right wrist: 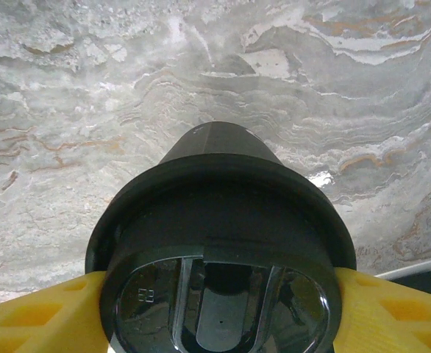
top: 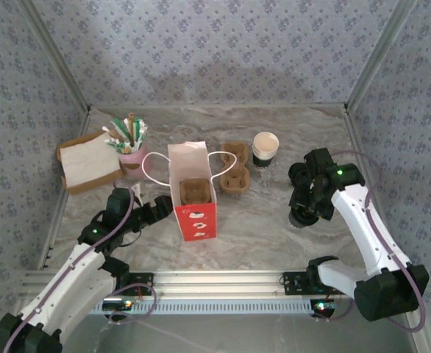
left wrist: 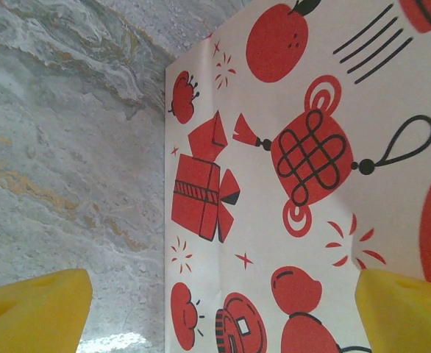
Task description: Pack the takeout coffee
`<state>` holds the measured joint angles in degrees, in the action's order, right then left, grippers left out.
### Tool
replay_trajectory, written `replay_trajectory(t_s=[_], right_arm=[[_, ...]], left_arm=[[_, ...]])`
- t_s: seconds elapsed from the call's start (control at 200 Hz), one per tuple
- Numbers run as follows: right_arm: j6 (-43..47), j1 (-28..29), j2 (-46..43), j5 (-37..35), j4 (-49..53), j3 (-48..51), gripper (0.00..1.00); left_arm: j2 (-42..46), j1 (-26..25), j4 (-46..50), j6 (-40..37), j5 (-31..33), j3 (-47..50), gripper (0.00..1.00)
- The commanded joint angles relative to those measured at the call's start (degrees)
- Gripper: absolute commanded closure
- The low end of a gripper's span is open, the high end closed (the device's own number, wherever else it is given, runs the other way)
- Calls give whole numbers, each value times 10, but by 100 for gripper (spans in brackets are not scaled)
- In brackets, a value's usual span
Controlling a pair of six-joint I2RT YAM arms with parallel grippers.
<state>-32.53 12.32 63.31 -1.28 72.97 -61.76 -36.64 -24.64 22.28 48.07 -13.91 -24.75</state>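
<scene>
The right gripper [right wrist: 220, 321] is closed on the black cup [right wrist: 219, 158], its yellow fingers [right wrist: 43, 312] pressing either side just under the lid [right wrist: 223, 298], which sits on the cup. The cup stands upright over the marble surface [top: 263, 235], well to the right of the red paper bag [top: 194, 200]; whether it touches the surface cannot be told. The left gripper [left wrist: 219, 312] is spread wide, facing the bag's printed side and holding nothing. To the right of the bag lie a brown cup carrier [top: 234, 168] and a white cup [top: 265, 148].
</scene>
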Motion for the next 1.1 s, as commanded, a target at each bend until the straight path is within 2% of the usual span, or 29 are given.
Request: replay_trajectory(t_s=[0.0,0.39,0.475,0.565,0.66,0.839,0.974,1.094], right_arm=[[18,3,-10,5,30,-21,29],[56,16,-18,25,52,-61,29],[65,20,-20,25,61,-88,29],[73,24,-22,29,71,-109,29],[81,30,-22,29,83,-133,29],[93,40,-19,37,104,-192,29],[99,50,-13,52,121,-241,29],[103,59,-11,63,134,-278,29]], left_arm=[[-12,-20,-39,14,4,3,8],[-88,-130,-109,44,64,2,9],[-86,-141,-87,37,83,-11,9],[-57,-138,-15,21,128,-35,9],[-3,-102,57,2,139,-56,9],[48,27,159,-59,86,-129,14],[-22,112,180,-116,26,-226,19],[-125,147,185,-164,5,-334,22]])
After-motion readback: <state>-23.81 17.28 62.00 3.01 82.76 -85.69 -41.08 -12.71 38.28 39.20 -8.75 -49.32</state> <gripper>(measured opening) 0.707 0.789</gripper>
